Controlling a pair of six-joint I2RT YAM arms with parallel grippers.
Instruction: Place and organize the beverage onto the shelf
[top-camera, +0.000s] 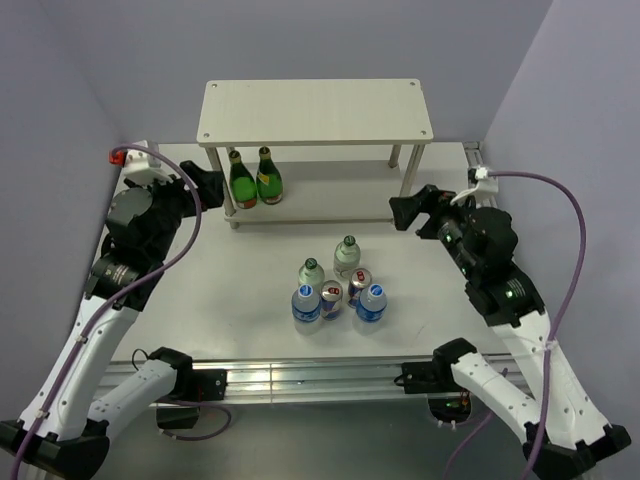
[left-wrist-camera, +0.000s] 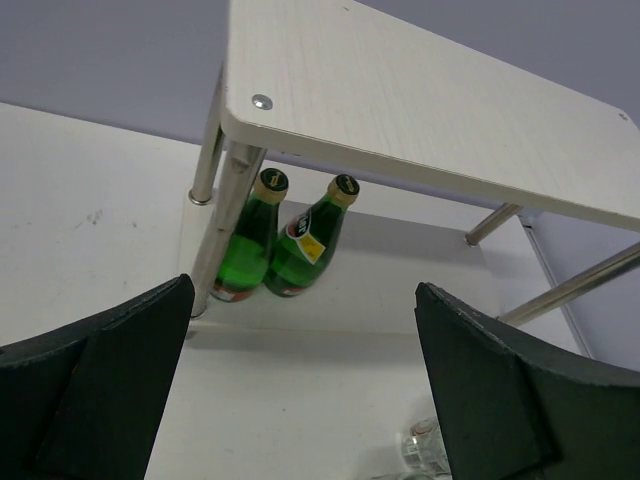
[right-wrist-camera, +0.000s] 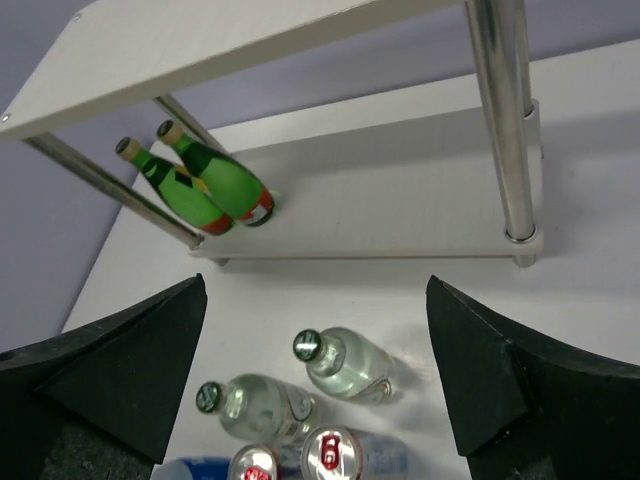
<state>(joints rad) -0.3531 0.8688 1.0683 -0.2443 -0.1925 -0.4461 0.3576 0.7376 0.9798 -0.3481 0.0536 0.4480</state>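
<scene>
The shelf (top-camera: 315, 110) stands at the back, a pale two-tier rack on silver legs. Two green glass bottles (top-camera: 255, 179) stand at the left end of its lower board (top-camera: 340, 195). On the table in front stand two clear green-capped bottles (top-camera: 346, 256), two cans (top-camera: 345, 291) and two blue-capped water bottles (top-camera: 306, 305) in a tight cluster. My left gripper (top-camera: 215, 185) is open and empty beside the shelf's left leg. My right gripper (top-camera: 405, 212) is open and empty by the right leg, with the clear bottles (right-wrist-camera: 345, 362) below its fingers (right-wrist-camera: 318, 285).
The shelf's silver legs (right-wrist-camera: 500, 120) stand close to both grippers. The left wrist view shows the green bottles (left-wrist-camera: 275, 245) behind the left front leg (left-wrist-camera: 225, 225). The upper board (left-wrist-camera: 420, 100) overhangs the lower tier. Purple walls close in the back and sides.
</scene>
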